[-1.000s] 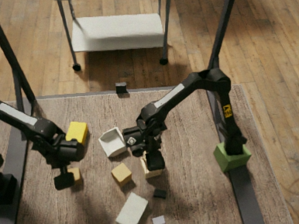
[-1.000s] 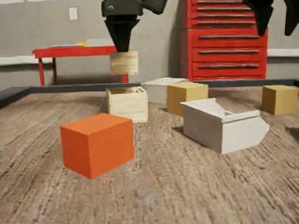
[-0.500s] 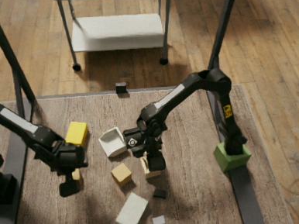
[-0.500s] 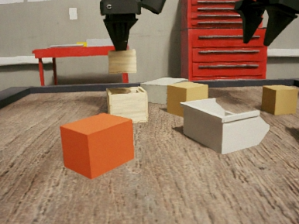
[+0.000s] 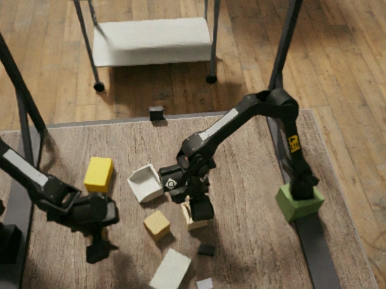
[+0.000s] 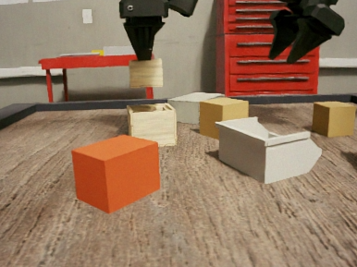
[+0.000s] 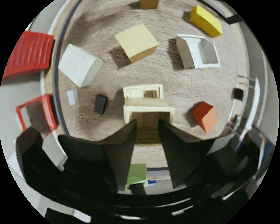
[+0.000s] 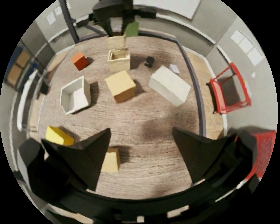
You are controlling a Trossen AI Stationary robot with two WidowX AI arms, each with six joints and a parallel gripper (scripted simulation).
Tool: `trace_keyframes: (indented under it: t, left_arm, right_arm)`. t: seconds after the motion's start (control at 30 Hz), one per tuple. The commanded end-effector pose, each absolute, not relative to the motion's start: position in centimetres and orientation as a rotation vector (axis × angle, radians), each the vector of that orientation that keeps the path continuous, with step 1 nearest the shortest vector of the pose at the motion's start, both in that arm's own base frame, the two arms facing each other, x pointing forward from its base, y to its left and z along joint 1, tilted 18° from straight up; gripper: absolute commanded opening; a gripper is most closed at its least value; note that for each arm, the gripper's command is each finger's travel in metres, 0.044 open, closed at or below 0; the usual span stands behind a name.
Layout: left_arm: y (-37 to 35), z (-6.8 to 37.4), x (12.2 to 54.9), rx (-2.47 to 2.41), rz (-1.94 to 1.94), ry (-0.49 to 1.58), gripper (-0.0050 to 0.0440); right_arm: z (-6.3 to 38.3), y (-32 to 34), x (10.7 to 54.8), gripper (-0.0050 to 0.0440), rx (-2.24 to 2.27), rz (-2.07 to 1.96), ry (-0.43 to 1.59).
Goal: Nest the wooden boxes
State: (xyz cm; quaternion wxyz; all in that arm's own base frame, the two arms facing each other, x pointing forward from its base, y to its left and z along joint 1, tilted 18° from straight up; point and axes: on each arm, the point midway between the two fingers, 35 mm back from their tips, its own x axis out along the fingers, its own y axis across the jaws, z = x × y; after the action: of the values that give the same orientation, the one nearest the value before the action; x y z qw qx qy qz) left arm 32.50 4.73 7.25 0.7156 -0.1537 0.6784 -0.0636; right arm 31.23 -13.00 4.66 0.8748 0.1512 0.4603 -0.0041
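Observation:
The larger pale wooden box (image 5: 197, 224) (image 6: 153, 128) (image 8: 120, 63) stands upright on the table, open side up. An inner rim shows in it in the right wrist view; whether that is another nested box I cannot tell. My left gripper (image 6: 145, 58) (image 7: 147, 122) is shut on a smaller wooden box (image 6: 146, 74) (image 7: 150, 107) (image 8: 116, 41) and holds it in the air above the larger box, with clear space between them. Its opening faces the wrist camera. My right gripper (image 6: 281, 57) (image 8: 142, 131) is open and empty, raised above the table, away from the boxes.
An open white tray (image 5: 146, 184) (image 6: 293, 158) (image 8: 75, 96) and a tan block (image 5: 157, 225) (image 8: 120, 86) stand near the boxes. An orange block (image 6: 116, 172) (image 7: 205, 116), a yellow block (image 5: 98, 174), a white block (image 8: 170, 86) and a small black block (image 5: 206, 249) lie around.

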Motion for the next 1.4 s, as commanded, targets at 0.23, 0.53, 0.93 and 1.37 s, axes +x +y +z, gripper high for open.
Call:
trace_keyframes:
  t: [0.23,0.53,0.93,1.37]
  left_arm:
    - [5.1,8.4,33.1,-0.329,-0.137,1.463,0.0204]
    - [5.1,8.4,33.1,-0.329,-0.137,1.463,0.0204]
    - [5.1,8.4,33.1,-0.329,-0.137,1.463,0.0204]
    - [5.1,8.4,33.1,-0.329,-0.137,1.463,0.0204]
  right_arm:
    - [3.9,-13.9,32.5,0.04,0.334,-0.057,0.765]
    - [4.1,-14.2,32.9,0.04,0.338,-0.072,0.651]
    - [5.3,-14.1,32.6,0.04,0.341,-0.081,0.442]
    - [7.2,-13.3,31.5,0.04,0.335,-0.067,0.264]
